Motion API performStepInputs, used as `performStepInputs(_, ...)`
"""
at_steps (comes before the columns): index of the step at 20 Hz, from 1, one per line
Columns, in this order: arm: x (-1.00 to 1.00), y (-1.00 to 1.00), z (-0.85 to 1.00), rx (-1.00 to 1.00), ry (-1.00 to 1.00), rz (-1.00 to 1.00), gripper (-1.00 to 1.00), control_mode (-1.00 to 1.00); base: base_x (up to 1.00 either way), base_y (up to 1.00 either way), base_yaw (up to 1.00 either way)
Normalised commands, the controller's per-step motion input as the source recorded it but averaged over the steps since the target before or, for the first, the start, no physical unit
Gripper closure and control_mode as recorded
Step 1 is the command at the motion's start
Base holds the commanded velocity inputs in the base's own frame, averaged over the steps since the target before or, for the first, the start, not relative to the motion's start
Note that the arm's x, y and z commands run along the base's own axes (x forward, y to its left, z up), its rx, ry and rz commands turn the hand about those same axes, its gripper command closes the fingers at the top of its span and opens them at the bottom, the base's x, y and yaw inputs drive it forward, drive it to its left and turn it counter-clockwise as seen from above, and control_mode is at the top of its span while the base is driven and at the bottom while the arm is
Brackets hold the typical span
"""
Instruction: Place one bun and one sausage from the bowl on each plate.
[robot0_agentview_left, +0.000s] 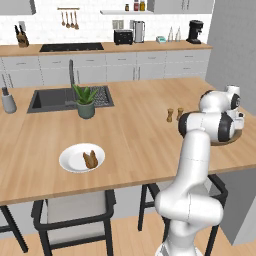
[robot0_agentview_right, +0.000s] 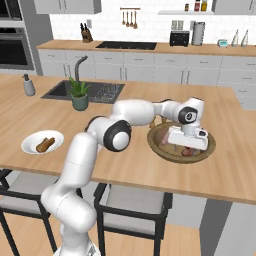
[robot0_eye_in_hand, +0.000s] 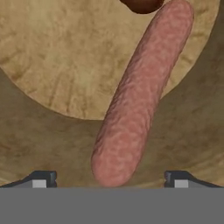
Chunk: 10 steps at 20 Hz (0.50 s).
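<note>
My gripper (robot0_eye_in_hand: 109, 180) is open and hangs low inside the brown wooden bowl (robot0_eye_in_hand: 57, 57). Its two fingertips (robot0_eye_in_hand: 43, 179) stand on either side of the near end of a pale pink sausage (robot0_eye_in_hand: 140, 96), which lies on the bowl's floor. A dark brown rounded lump (robot0_eye_in_hand: 142, 4), perhaps a bun, touches the sausage's far end. In the right base view the gripper (robot0_agentview_right: 187, 146) is down in the bowl (robot0_agentview_right: 156, 146) on the island's right. A white plate (robot0_agentview_left: 70, 159) (robot0_agentview_right: 30, 142) near the front left edge carries a golden-brown bun (robot0_agentview_right: 45, 144).
A potted plant (robot0_agentview_left: 85, 102) (robot0_agentview_right: 79, 95) stands by the dark sink (robot0_agentview_left: 50, 98). Two small wooden shakers (robot0_agentview_left: 174, 114) sit just left of the bowl. A soap dispenser (robot0_agentview_left: 8, 101) is at the far left. Stools stand under the island's front edge.
</note>
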Motion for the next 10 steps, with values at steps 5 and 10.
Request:
performStepInputs(5, 0.17, 0.00, -0.03, 0.00, 0.00, 0.00, -1.00, -1.00, 0.00, 0.00, 0.00)
performStepInputs(10, 0.00, 0.00, -0.34, 0.00, 0.00, 0.00, -1.00, -1.00, 0.00, 0.00, 0.00)
